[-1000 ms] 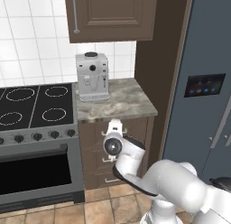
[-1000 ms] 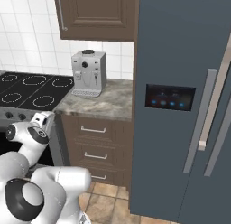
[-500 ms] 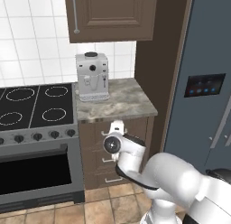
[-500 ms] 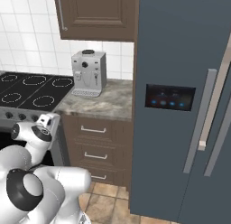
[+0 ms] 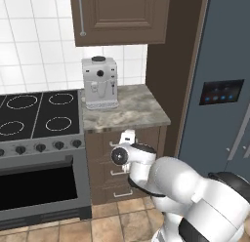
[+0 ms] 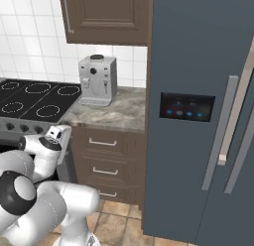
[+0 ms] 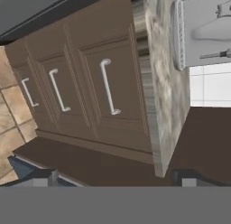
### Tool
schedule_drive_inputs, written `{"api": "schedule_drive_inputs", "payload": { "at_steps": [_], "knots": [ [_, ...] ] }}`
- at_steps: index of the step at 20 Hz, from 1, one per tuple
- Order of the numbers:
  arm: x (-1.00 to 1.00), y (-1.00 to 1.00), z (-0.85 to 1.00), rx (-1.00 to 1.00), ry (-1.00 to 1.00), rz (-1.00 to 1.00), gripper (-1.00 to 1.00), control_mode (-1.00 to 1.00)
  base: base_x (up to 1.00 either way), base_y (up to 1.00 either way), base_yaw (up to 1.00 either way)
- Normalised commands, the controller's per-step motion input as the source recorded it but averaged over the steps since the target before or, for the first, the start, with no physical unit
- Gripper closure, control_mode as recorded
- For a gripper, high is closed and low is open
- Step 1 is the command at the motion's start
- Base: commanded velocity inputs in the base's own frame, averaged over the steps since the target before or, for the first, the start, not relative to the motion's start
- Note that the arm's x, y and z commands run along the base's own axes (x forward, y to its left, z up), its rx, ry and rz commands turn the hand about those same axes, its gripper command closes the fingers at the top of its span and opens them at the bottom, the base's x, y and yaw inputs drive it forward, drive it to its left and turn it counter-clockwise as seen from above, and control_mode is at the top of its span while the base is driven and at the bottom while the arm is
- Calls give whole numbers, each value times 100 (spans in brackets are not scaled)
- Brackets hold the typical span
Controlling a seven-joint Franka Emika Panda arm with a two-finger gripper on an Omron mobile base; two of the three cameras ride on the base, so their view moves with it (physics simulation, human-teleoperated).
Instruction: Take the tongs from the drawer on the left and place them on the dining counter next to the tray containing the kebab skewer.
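Observation:
The drawer is the topmost of a stack of three dark brown fronts, just under the small marbled counter, and it is shut; its silver bar handle lies across the rolled hand view. It also appears as the drawer in the right base view and, partly behind my arm, as the drawer in the left base view. My gripper faces the stack from a short distance, open, nothing between its fingertips. The gripper hangs in front of the top drawer. The tongs are hidden. The dining counter is out of view.
A silver coffee machine stands on the small marbled counter. A black stove and oven sit to the left, and a tall dark fridge to the right. Two like drawers lie below. The floor is tiled.
My hand has edged a little to the right, closer to the drawer stack. The drawers remain shut.

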Motion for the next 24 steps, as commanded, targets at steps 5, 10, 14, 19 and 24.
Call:
{"api": "schedule_drive_inputs", "payload": {
  "at_steps": [5, 10, 14, 19, 24],
  "knots": [
    [4, -80, -71, 0, -15, 7, -100, -100, 0, 0, 0],
    [0, -97, -70, 0, -14, 5, -100, -100, 0, 0, 0],
    [14, -70, -48, 1, -14, 10, -100, -100, 0, 0, 0],
    [15, -41, -61, 0, -17, 21, -100, -100, 0, 0, 0],
    [2, -58, -83, -1, -11, 19, -100, -100, 0, 0, 0]
  ]
}}
